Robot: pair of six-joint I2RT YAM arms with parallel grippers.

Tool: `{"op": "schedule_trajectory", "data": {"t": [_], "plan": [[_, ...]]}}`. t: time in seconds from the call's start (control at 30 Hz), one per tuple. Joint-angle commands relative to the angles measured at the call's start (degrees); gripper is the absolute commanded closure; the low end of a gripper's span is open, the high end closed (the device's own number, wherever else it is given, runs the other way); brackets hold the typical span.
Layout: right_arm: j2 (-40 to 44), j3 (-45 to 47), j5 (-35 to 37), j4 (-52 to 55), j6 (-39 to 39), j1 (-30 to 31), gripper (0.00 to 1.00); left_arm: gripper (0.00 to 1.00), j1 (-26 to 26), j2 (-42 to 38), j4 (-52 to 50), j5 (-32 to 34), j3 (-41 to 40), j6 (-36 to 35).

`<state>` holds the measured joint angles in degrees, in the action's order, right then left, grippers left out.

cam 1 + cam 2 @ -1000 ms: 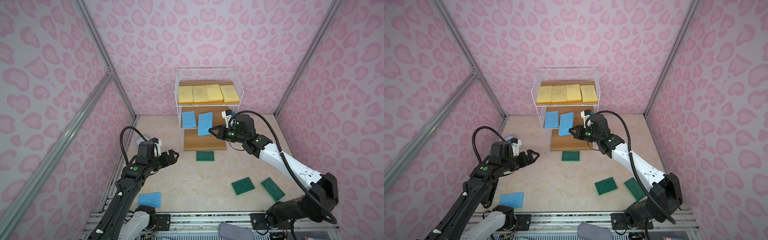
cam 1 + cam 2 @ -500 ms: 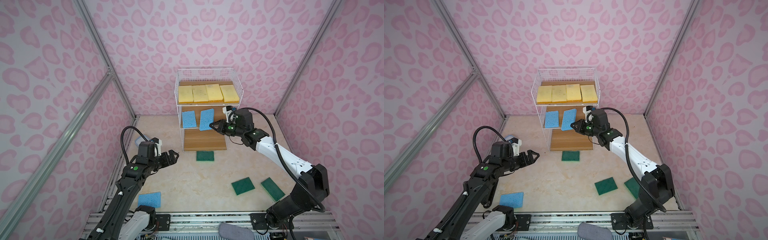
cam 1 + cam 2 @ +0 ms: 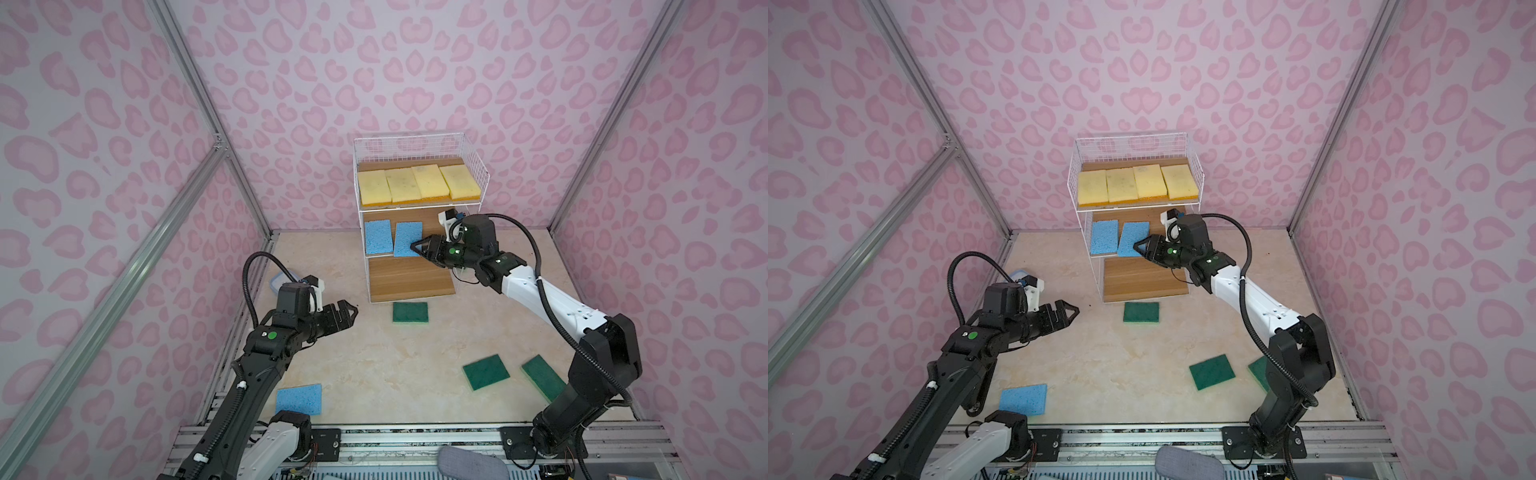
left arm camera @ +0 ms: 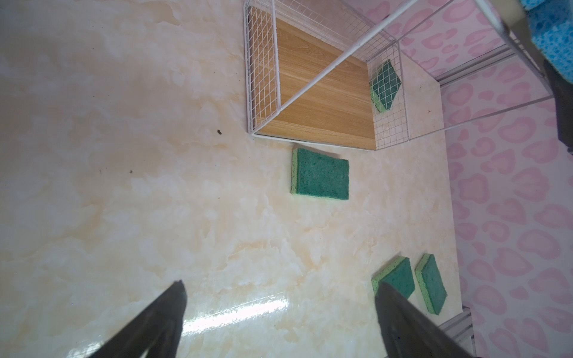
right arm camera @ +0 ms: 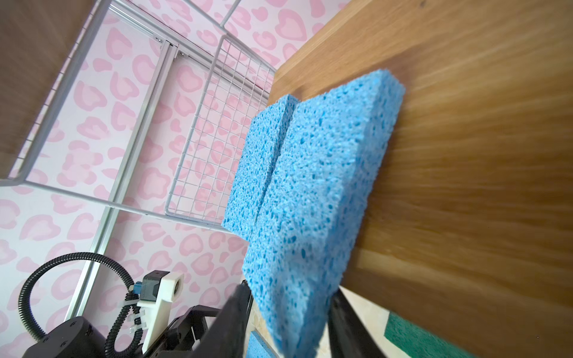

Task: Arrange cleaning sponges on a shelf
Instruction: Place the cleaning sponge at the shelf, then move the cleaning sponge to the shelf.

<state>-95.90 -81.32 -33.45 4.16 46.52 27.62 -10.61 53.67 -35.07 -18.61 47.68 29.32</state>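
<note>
1. Since a second ago, the right hand [image 3: 417,248] has carried the second blue sponge [image 3: 406,239] from a tilted hold in front of the shelf [image 3: 409,145] onto the middle board [image 3: 432,216]. It now lies there slightly askew, just beside the first blue sponge [image 3: 378,237].
2. The right hand's fingers [image 5: 235,313] flank that sponge's near end. I cannot tell whether they press it.
3. The left hand [image 3: 352,314] has not shifted. It hovers over the counter [image 3: 374,353] with its fingers spread wide, holding nothing.
4. Four yellow sponges [image 3: 415,185] lie side by side on the top board.
5. The third blue sponge [image 3: 299,399] lies on the counter near the left arm's base.
6. The first green sponge [image 3: 410,312] lies just in front of the shelf. The second green sponge [image 3: 486,371] and the third green sponge [image 3: 540,372] lie side by side near the right arm.
7. The fourth green sponge [image 4: 385,85] shows through the shelf's grid in the left wrist view.
</note>
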Motion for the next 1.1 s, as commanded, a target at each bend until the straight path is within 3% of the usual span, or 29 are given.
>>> {"op": "schedule_trajectory", "data": {"t": [0.0,0.13,0.17,0.23,0.43,0.6,0.7,0.8,0.97,1.0,1.07], "plan": [[-0.1,-0.1,-0.2,-1.1,-0.1,-0.1,0.44,0.04,0.0,0.2,0.0,0.3,0.1,-0.8],[1.2,0.5,0.9,0.1,-1.1,-0.1,0.29,0.04,0.0,0.6,0.2,0.1,0.5,-0.8],[1.6,0.7,1.4,0.7,-1.5,-0.1,0.19,0.03,0.0,0.7,0.2,0.2,0.4,-0.8],[2.1,0.8,2.2,2.2,-2.3,-0.1,0.11,0.04,0.1,0.7,0.3,-0.1,0.4,-0.7],[4.4,2.6,3.9,3.3,-3.2,0.0,0.03,0.03,0.1,0.4,0.5,-0.2,0.0,-0.6],[7.3,7.0,3.9,1.3,-2.1,0.0,0.04,0.03,0.1,0.0,0.4,-0.2,-0.3,-0.7],[9.2,11.2,3.7,-2.8,-0.4,0.2,0.14,0.03,0.0,-0.2,0.5,-0.1,-0.4,-0.8],[10.6,14.2,3.5,-5.2,0.8,0.4,0.31,0.03,0.0,-0.1,0.7,-0.2,-0.5,-0.8],[10.4,15.7,2.6,-8.5,2.7,1.6,0.92,0.03,0.0,0.1,1.2,-0.5,-0.5,-0.8],[9.9,15.4,2.4,-8.8,2.9,1.9,0.98,0.03,0.0,0.3,1.3,-0.6,-0.6,-0.8],[9.0,14.4,2.3,-9.1,3.3,2.3,1.00,0.03,0.1,0.3,1.4,-0.8,-0.4,-0.8]]}}
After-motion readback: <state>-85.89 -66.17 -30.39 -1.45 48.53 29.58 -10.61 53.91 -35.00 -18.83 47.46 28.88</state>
